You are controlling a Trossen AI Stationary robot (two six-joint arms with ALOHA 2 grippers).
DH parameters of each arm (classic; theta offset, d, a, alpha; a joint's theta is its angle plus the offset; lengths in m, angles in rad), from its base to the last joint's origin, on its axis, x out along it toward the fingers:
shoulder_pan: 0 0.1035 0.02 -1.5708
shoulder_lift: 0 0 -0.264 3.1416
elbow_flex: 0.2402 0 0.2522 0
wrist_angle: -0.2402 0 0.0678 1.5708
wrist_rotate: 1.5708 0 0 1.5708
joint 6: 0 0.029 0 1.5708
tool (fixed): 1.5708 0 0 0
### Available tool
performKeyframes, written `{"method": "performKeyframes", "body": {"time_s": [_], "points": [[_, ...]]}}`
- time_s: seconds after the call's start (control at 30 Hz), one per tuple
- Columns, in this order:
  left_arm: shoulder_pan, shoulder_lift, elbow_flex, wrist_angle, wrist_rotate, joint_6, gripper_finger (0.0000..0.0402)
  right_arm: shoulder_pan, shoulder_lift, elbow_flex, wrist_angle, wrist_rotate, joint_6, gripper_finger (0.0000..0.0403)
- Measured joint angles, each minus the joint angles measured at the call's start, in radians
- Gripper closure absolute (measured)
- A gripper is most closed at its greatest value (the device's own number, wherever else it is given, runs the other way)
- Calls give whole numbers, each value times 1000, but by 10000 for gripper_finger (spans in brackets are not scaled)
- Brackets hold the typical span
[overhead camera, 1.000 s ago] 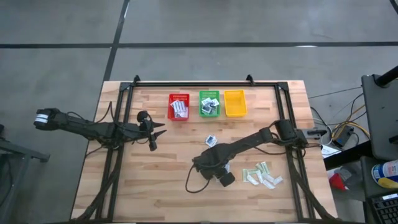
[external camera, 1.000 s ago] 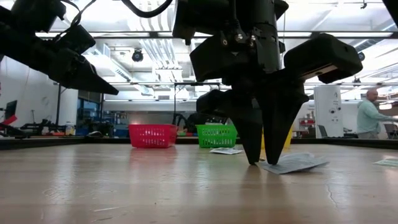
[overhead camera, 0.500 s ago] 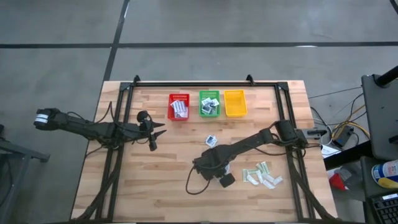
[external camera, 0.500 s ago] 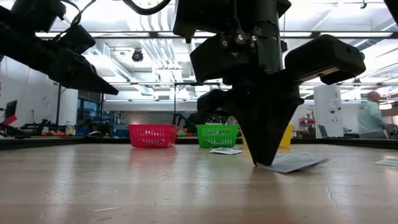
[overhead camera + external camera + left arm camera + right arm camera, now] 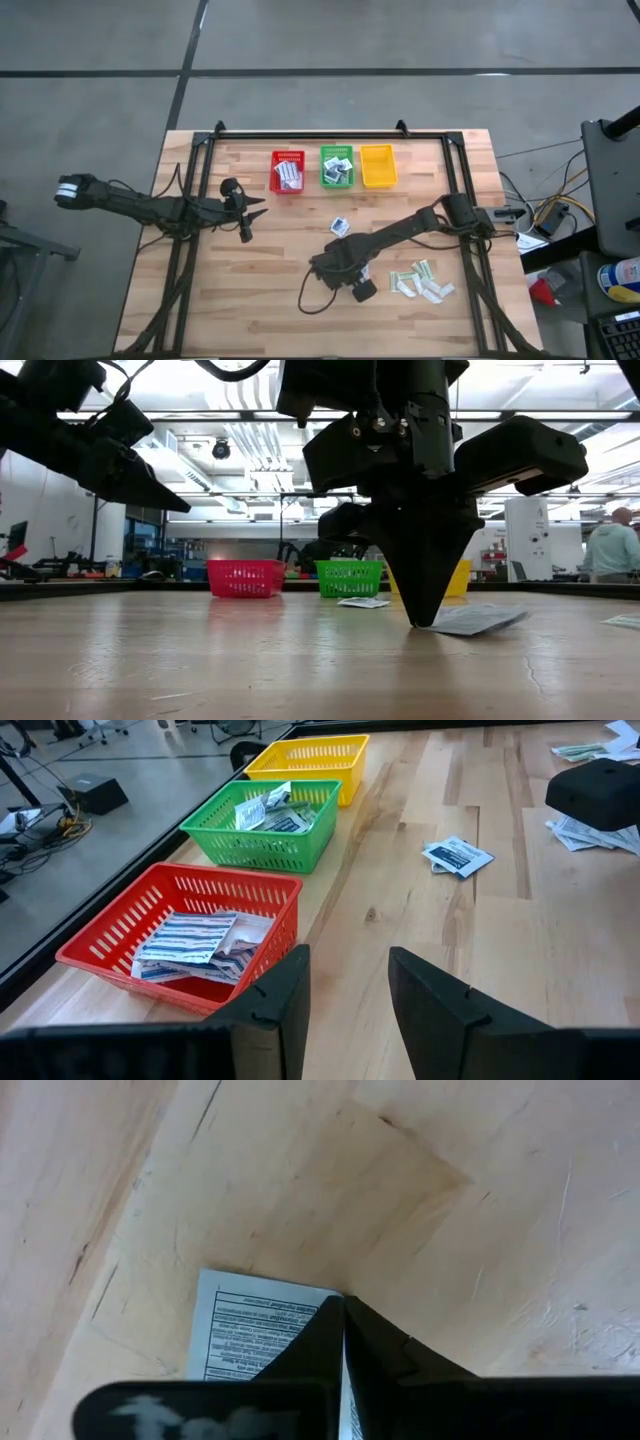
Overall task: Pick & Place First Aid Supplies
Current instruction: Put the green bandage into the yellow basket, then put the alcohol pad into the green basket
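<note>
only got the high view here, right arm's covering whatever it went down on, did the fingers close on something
Observer: Yes. In the right wrist view the right gripper is shut on a white packet with printed text, lying flat on the table.
Operator: is it off the wood yet
Observer: No. The low view shows the packet flat on the wood, with the fingertips at its edge.
Operator: left arm doing anything
Observer: The left gripper is open and holds nothing; its wrist view looks over the red basket, which has striped packets inside.
</note>
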Motion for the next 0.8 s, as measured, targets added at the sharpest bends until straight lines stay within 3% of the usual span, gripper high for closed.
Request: {"method": "performKeyframes", "body": {"time_s": [0.8], "points": [[0, 0, 0, 0, 0, -6, 268, -91, -4, 301, -194, -11, -62, 395]]}}
